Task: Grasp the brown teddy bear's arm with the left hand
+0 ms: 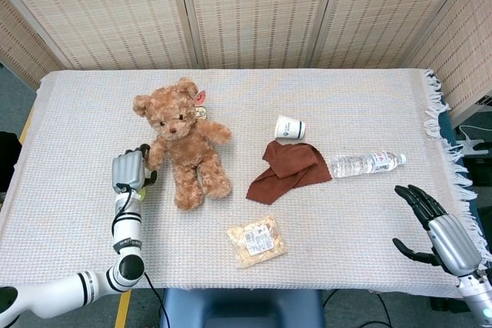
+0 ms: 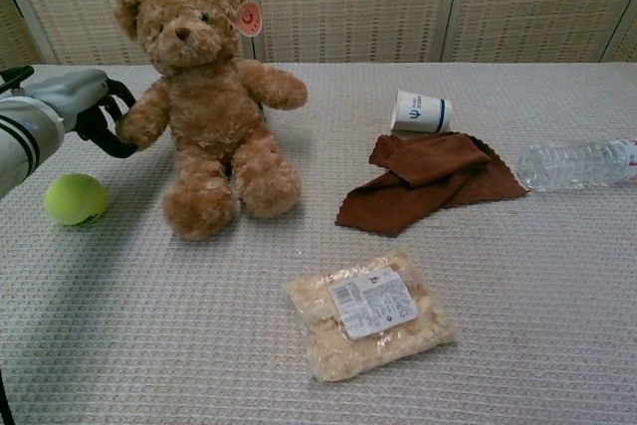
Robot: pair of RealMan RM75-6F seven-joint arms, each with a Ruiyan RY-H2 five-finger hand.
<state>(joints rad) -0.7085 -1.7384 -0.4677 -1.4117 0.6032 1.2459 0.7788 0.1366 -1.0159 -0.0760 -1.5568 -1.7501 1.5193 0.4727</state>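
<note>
The brown teddy bear sits on the table left of centre, facing me, also seen in the chest view. The arm on its left-hand side hangs out toward my left hand. That hand is right beside the paw, its dark fingers apart and curling around and under the paw's end, touching it or nearly so. No firm grip shows. My right hand hovers with spread fingers off the table's near right corner, holding nothing.
A yellow-green tennis ball lies just below my left hand. A paper cup on its side, a brown cloth and a plastic bottle lie right of the bear. A snack bag lies near the front edge.
</note>
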